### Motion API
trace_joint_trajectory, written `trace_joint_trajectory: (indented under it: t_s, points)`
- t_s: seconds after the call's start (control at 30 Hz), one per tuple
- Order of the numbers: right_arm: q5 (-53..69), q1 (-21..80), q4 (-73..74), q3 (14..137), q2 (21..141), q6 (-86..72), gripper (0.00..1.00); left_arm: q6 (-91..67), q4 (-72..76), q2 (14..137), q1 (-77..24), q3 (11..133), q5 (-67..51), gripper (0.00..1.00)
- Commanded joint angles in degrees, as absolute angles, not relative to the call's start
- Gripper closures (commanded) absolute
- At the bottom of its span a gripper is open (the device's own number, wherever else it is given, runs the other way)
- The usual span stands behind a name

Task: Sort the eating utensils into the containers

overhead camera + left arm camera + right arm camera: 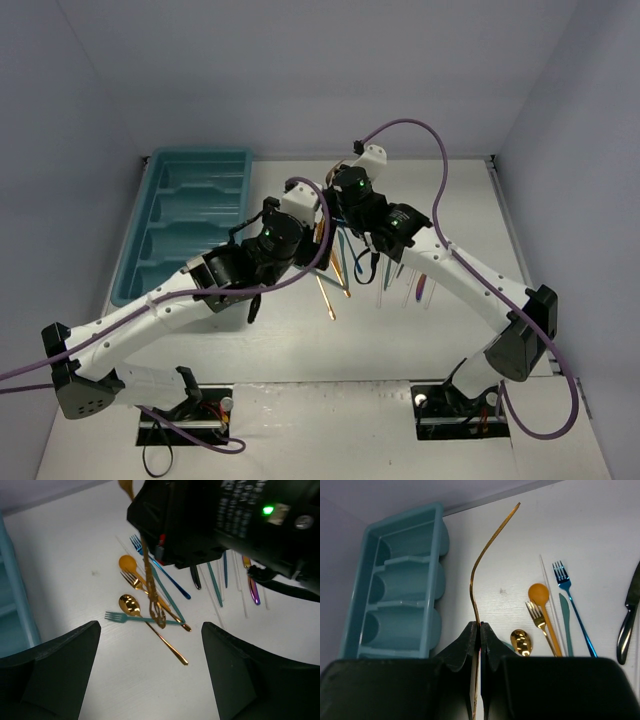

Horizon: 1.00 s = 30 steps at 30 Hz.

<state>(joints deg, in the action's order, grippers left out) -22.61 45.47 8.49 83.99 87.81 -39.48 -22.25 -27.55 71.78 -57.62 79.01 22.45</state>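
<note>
Pinching a slim, curved gold utensil (472,582), the right tool (480,626) holds it aloft; left tool (150,640) spread.

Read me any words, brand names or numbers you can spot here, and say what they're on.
No text here is readable.
Pale patch beside the green light on the right arm's black wrist: too blurred to read.
Tray, table, and the gold utensil in the right hand: no writing visible.

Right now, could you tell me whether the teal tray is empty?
Empty where visible: the teal tray shows bare compartments in top and right wrist views; its near end is partly hidden.
</note>
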Motion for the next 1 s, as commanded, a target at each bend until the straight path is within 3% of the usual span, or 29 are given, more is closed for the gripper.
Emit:
trace_joint_trajectory:
  t_s: [0.0, 0.13, 0.77, 0.97]
  points:
    - [-21.83, 45.79, 6.25, 86.31, 86.03, -45.43, 1.0, -10.24, -10.93, 70.7, -62.26, 76.88, 32.81, 0.23]
    - [-20.39, 45.79, 6.42, 86.13, 85.43, -47.82, 1.0, -3.35, -2.05, 69.08, -63.46, 70.57, 34.64, 0.28]
    - [-18.19, 45.7, 6.59, 84.69, 82.69, -51.52, 1.0, 6.32, 5.97, 69.35, -63.37, 63.2, 37.92, 0.38]
    - [-18.1, 45.71, 6.5, 84.21, 82.53, -51.68, 1.0, 6.06, 6.84, 69.84, -63.29, 62.4, 38.31, 0.5]
